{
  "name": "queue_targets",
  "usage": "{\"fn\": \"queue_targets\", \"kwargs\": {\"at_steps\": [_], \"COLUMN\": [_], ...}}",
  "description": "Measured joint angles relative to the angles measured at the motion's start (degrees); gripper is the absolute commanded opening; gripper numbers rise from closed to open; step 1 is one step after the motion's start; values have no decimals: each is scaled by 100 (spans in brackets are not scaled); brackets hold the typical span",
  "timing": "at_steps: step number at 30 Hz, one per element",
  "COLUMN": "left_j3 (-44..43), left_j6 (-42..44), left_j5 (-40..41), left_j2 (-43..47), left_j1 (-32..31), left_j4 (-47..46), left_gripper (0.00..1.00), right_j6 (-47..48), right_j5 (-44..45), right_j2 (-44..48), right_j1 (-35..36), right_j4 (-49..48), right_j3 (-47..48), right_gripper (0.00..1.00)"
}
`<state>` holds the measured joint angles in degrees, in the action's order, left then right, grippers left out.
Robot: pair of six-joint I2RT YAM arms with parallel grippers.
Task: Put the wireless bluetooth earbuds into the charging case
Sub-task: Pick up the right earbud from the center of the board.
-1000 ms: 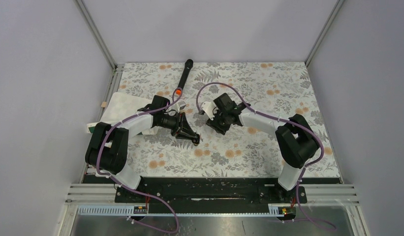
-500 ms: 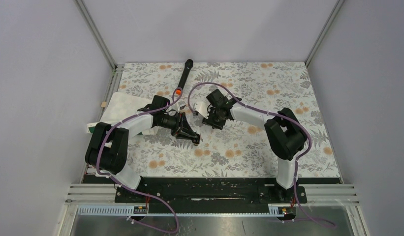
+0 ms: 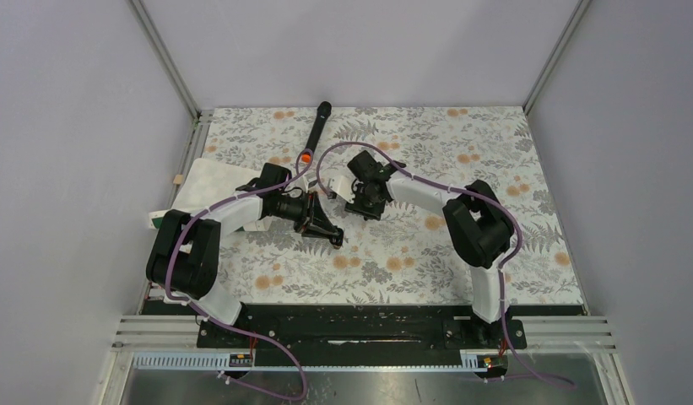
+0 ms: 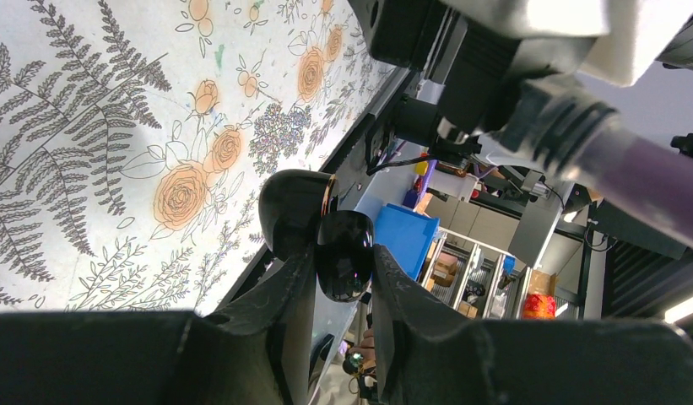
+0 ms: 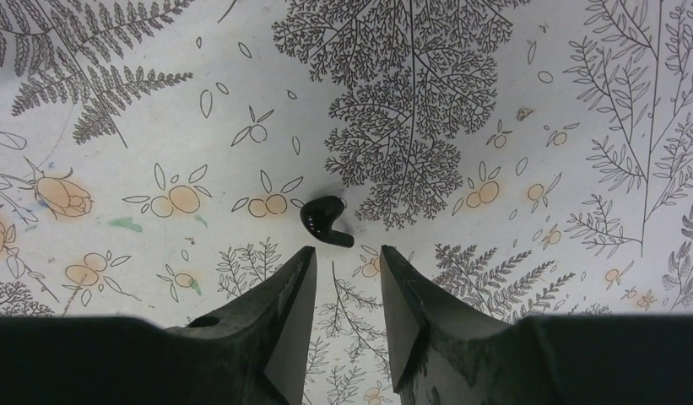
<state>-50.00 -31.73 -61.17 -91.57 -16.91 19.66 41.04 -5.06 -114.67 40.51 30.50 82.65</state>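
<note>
The charging case point(image 4: 344, 253), glossy black with its lid point(image 4: 292, 209) hinged open, is pinched between the fingers of my left gripper point(image 4: 343, 257), which is shut on it and holds it off the floral cloth. From above, the left gripper point(image 3: 333, 238) sits left of centre. One black earbud point(image 5: 324, 223) lies on the cloth just beyond the fingertips of my right gripper point(image 5: 346, 251), slightly left of the gap. That gripper is open and holds nothing. In the top view the right gripper point(image 3: 361, 205) points down at the cloth and hides the earbud.
A black stick-shaped device with an orange button point(image 3: 315, 132) lies at the back, centre-left. A white sheet point(image 3: 204, 181) rests at the table's left edge under the left arm. Grey walls enclose three sides; the left wrist view shows the table's near edge point(image 4: 360, 160).
My right arm has swung left and farther back, bringing its gripper over the earbud with its jaws somewhat narrower. The left arm and the case have stayed put.
</note>
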Motion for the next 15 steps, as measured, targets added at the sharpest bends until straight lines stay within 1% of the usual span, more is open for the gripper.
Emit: {"fn": "queue_targets", "kwargs": {"at_steps": [11, 15], "left_j3": [0, 2], "left_j6": [-2, -2], "left_j5": [-26, -39], "left_j2": [0, 11], "left_j1": [9, 122], "left_j4": [-4, -2], "left_gripper": [0, 0], "right_j6": [31, 28], "right_j5": [9, 13], "right_j2": [-444, -533], "right_j1": [17, 33], "right_j4": [566, 658], "right_j3": [588, 704], "right_gripper": [36, 35]}}
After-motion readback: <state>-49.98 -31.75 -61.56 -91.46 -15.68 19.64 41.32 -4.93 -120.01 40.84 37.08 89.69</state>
